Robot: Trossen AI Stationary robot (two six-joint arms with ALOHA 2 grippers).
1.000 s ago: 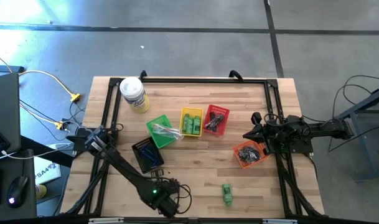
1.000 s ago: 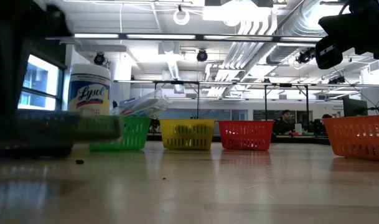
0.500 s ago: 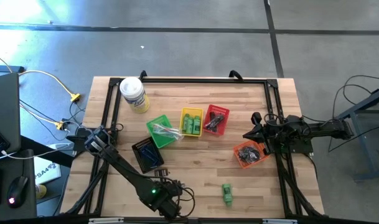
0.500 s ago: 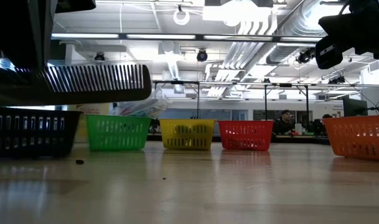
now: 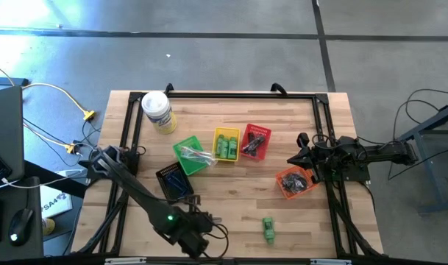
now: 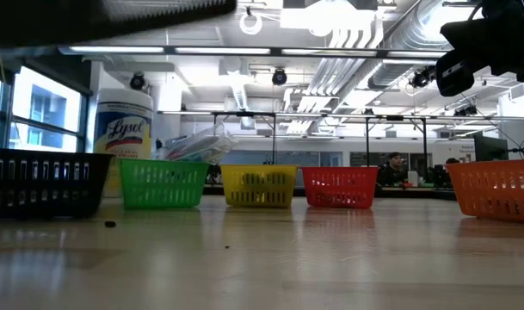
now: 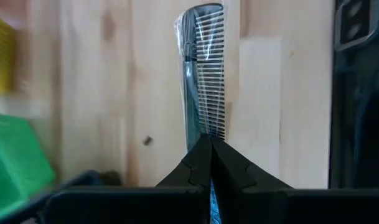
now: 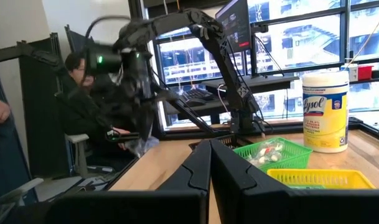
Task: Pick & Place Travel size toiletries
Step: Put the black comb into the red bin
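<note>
My left gripper (image 7: 209, 140) hangs over the table's near edge (image 5: 206, 223), shut on a dark comb (image 7: 205, 74) in a clear wrapper. In the low view the comb (image 6: 115, 10) is a dark level band at the top of the picture. One green mini bottle (image 5: 268, 227) lies on the wood to the right of that gripper. More toiletries fill the green (image 5: 190, 156), yellow (image 5: 225, 143), red (image 5: 255, 141), orange (image 5: 295, 182) and black (image 5: 175, 183) baskets. At the table's right edge my right gripper (image 8: 211, 149) waits (image 5: 301, 158), shut on nothing. My left gripper pinches one end of the comb (image 7: 205, 132) between its two fingertips. The fingers slant steeply down from above, and the comb sticks out from their tips across their line. It is lifted clear of the table and lies about level.
A white canister with a yellow label (image 5: 158, 112) stands at the far left corner. A black frame (image 5: 231, 94) runs round the table top. The baskets sit in a loose row across the middle. Bare wood (image 5: 231, 213) lies along the near side. A person sits beyond the table (image 8: 83, 74).
My left gripper has gone up, still shut on the comb, and has rolled a little. The comb has risen from just above the table to the top of the low view, staying about level.
</note>
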